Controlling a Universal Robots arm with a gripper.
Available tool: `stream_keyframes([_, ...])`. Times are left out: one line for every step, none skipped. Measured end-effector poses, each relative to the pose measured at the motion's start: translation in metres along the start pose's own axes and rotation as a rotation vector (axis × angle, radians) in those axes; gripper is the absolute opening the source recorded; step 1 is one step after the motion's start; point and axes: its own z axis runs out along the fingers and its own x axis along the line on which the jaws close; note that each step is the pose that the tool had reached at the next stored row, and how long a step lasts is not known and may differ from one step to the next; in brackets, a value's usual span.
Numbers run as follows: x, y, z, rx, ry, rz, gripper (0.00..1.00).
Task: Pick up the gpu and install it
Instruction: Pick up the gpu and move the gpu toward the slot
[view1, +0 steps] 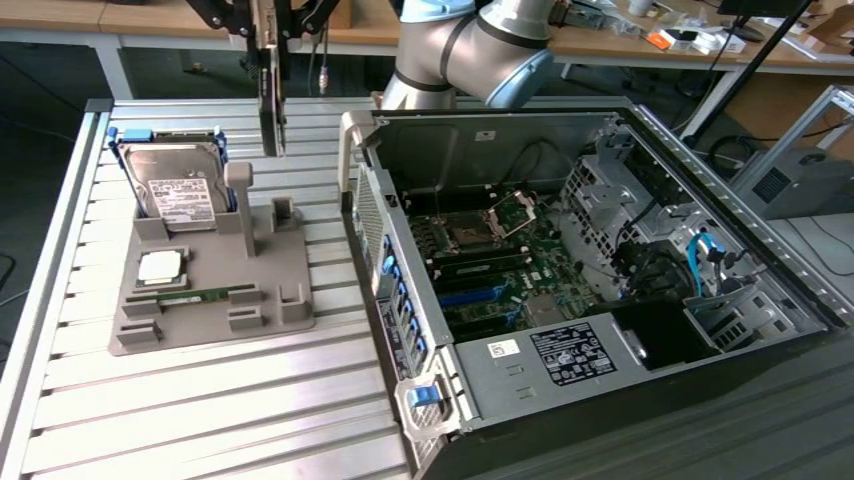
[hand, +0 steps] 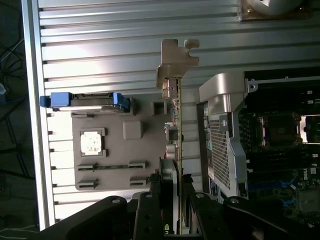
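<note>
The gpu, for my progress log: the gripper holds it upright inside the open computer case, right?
No. The gripper holds the gpu upright outside the computer case, above the slatted table beside it; the exterior view shows this.

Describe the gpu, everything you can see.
The gpu is a thin flat card seen edge-on, with small components along it and a silver metal bracket at its free end. The gripper clamps the other end. It hangs upright in the air by the grey tray, near the open case, touching neither.
</note>
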Motion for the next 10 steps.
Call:
stream_keyframes([0.0, 0.0, -0.0005, 0.0, 0.0, 0.0, 0.27])
stream_keyframes([0.0, 0.0001, -0.0014, 0.0, 0.0, 0.0, 0.27])
stream_keyframes([0.0, 0.0001, -0.0019, 0.0, 0.0, 0.0, 0.27])
stream_keyframes([-0.0001, 0.0002, -0.0023, 0.0, 0.0, 0.0, 0.27])
stream_keyframes([-0.0001, 0.0002, -0.0024, 0.0, 0.0, 0.0, 0.27])
stream_keyframes([-0.0001, 0.0002, -0.0024, -0.0001, -0.0001, 0.0, 0.27])
stream_keyframes([-0.0001, 0.0002, -0.0025, 0.0, 0.0, 0.0, 0.27])
stream_keyframes([-0.0001, 0.0002, -0.0025, 0.0, 0.0, 0.0, 0.27])
stream_keyframes([-0.0001, 0.0002, -0.0025, 0.0, 0.0, 0.0, 0.27])
stream_keyframes([-0.0001, 0.0002, -0.0025, 0.0, 0.0001, 0.0, 0.27])
